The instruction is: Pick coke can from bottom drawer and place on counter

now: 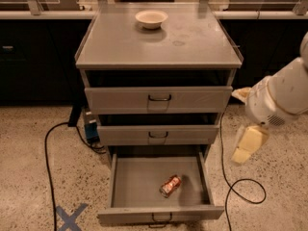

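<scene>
We are holding our claw (248,146) at the right edge of the frame, hanging under the white arm (281,97), apart from everything. It is spread wide open, and nothing is showing in it. Left of it and lower, the bottom drawer (139,182) is standing pulled open, which is leaving the can (170,186) reachable from above. The can is lying on its side, slanted, on the drawer floor toward the right front. We are judging the reach down as already begun. At the top of the frame the table (159,47) is carrying a white bowl (151,19) at its back, leaving bare room in front for the can. The can is showing red with white markings, but we are reading no words on it.
</scene>
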`<state>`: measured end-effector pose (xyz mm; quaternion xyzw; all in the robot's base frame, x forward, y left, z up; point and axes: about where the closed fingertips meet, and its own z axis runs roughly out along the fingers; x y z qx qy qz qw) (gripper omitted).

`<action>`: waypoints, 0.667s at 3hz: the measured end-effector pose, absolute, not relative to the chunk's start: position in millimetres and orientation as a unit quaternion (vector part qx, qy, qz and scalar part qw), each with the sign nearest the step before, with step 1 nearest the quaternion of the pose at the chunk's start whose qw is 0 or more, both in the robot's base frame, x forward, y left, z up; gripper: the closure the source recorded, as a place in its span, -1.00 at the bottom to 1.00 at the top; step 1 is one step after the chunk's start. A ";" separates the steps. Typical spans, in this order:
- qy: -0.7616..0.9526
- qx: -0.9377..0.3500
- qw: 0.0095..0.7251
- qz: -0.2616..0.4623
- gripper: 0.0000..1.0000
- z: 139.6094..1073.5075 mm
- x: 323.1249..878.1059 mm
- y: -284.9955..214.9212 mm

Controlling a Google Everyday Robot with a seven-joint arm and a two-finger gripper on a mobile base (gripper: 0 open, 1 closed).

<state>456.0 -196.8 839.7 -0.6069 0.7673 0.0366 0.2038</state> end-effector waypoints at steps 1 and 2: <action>0.777 -0.596 0.198 0.048 -1.00 771.7 464.9 -199.2; 0.786 -0.584 0.196 0.053 -1.00 718.8 473.5 -199.4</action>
